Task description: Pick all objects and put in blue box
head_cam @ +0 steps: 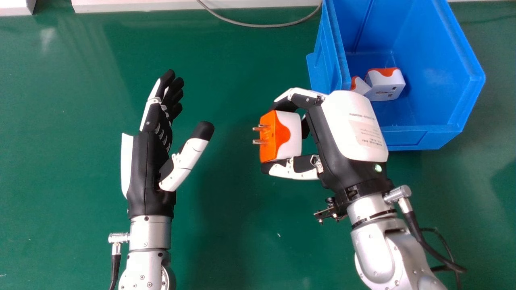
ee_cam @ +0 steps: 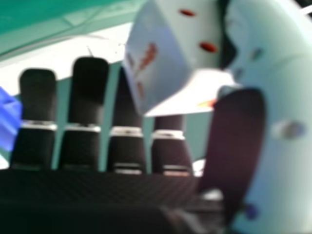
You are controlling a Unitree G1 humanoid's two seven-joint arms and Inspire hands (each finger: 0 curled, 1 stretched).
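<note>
In the head view my right hand (head_cam: 350, 133) is curled round an orange-and-white plug adapter (head_cam: 289, 136), pinched between fingers and thumb with its metal pins facing left. The hand is in front of and left of the blue box (head_cam: 437, 139). Inside the box lie a white-and-orange adapter (head_cam: 385, 83) and part of another (head_cam: 359, 85), partly hidden by the box wall and my hand. My left hand (head_cam: 155, 137) is held open at the left, holding nothing. The right hand view has the held adapter (ee_cam: 161, 61) against the thumb of my right hand (ee_cam: 239, 141).
A green table (head_cam: 234, 225) lies under both arms. Along its far edge run a pale strip (head_cam: 161, 5) and a grey cable (head_cam: 262, 25). The box's near left corner is close beside my right hand.
</note>
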